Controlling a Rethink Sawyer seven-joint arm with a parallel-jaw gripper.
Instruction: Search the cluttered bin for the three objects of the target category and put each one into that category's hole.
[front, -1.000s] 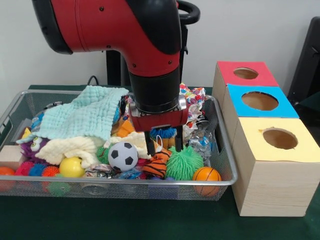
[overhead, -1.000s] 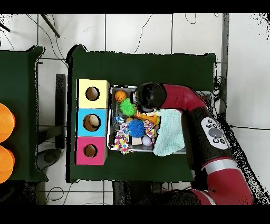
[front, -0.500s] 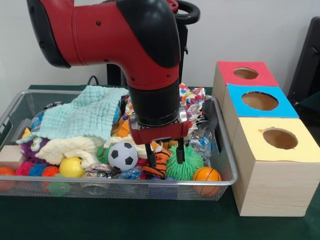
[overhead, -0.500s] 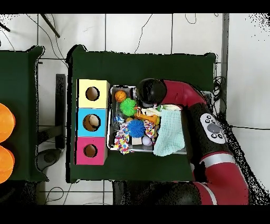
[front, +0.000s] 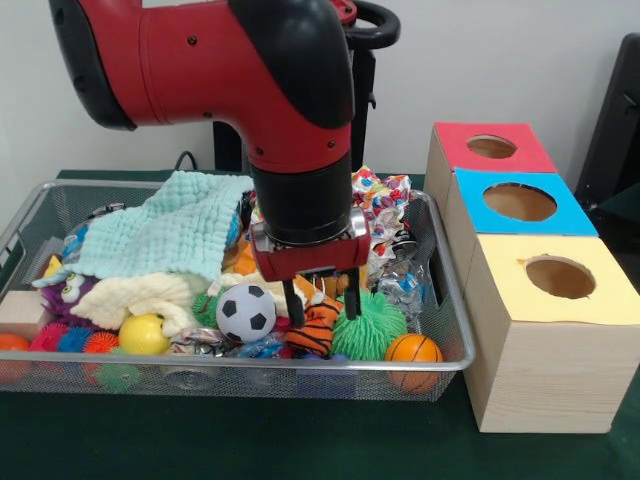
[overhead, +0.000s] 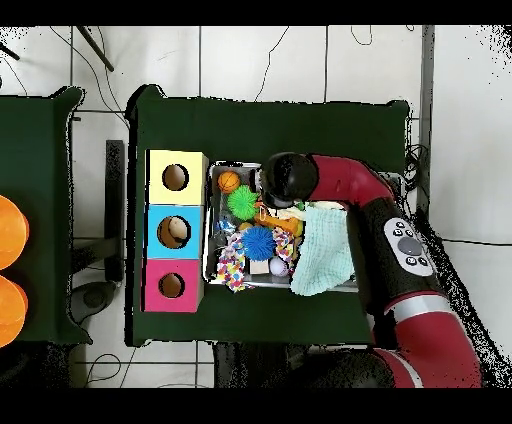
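From the front, your black two-fingered gripper (front: 321, 299) straddles the orange-and-black striped plush tiger (front: 315, 328) near the wire mesh bin's (front: 455, 340) front rim, fingers apart. Closing may snag the neighbouring green spiky ball (front: 372, 327). Overhead, the arm hides the grasp.

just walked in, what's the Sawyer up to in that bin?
The gripper is down in the wire bin, jaws open on either side of the orange striped plush toy, between the soccer ball and the green spiky ball. Nothing is lifted yet. The red, blue and yellow holes show nothing inside.
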